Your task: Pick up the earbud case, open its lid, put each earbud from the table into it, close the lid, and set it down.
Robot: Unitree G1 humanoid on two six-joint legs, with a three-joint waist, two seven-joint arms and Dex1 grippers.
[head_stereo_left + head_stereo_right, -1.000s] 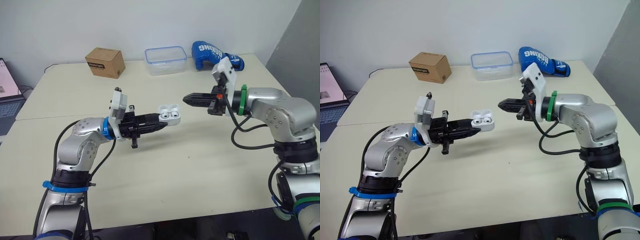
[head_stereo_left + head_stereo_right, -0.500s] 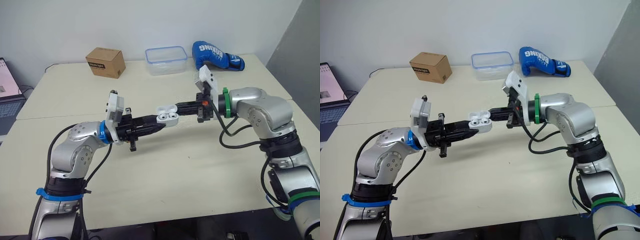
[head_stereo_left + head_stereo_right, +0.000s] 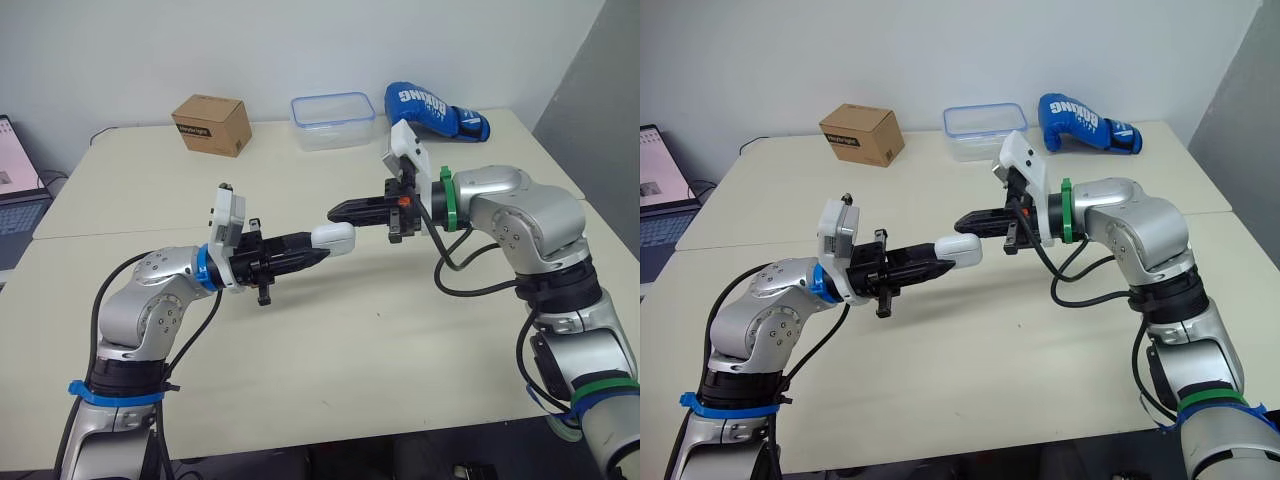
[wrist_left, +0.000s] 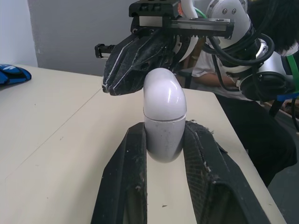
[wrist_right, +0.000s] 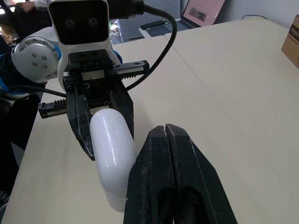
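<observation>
Left gripper [image 3: 318,251] clamps earbud case [image 3: 335,236] (closed) — contents hidden.

beige table [image 3: 380,330], cardboard box [image 3: 210,124], tub [image 3: 331,121] (clear), glove [image 3: 432,109]

The left jaws clamp the closed case [image 3: 332,236] above the surface [image 3: 330,340]; the right jaws, pressed together, hang just beside its far side; a box [image 3: 210,124], a clear tub [image 3: 332,120] and a blue glove [image 3: 432,108] lie along the far edge, well apart from both.
</observation>
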